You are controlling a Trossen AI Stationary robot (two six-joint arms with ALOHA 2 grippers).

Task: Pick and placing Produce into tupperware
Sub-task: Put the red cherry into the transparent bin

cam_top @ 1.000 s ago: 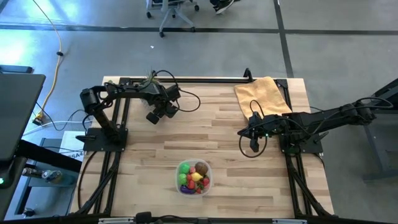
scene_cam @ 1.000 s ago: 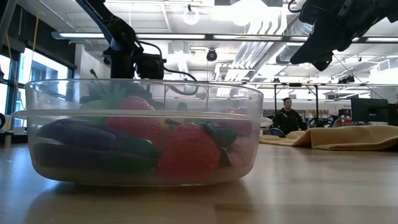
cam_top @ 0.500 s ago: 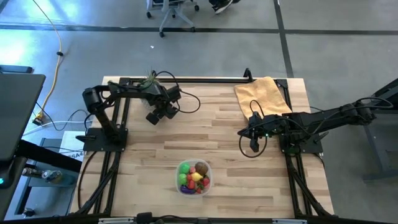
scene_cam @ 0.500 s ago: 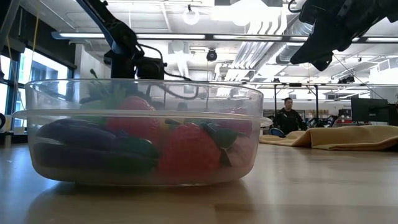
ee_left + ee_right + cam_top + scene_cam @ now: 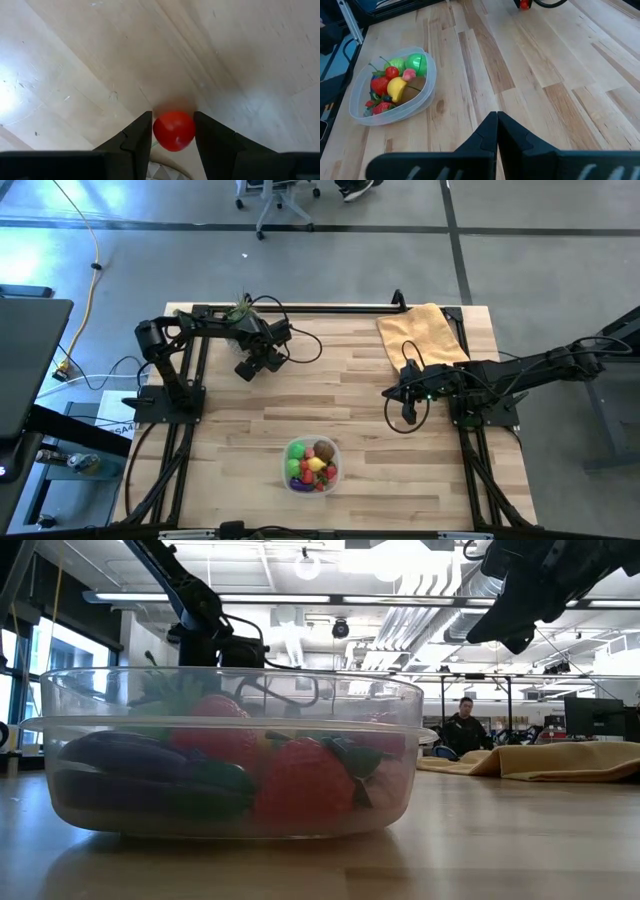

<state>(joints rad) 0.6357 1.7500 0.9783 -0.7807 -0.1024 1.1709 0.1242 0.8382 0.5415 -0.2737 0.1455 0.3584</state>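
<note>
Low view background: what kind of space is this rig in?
Probably an open-plan robotics lab or workshop. The low view shows an exposed ceiling with ducts and strip lights, and a person seated at a monitor. The high view shows a polished concrete floor and a rolling chair behind the wooden table.

left gripper (image 5: 172,132) gripping, right gripper (image 5: 497,120) closed

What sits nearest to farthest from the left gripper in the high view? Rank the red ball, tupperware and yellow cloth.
1. Red ball: gripped in the left gripper itself, above the table's back left.
2. Tupperware: at the front centre.
3. Yellow cloth: at the back right corner.
</note>
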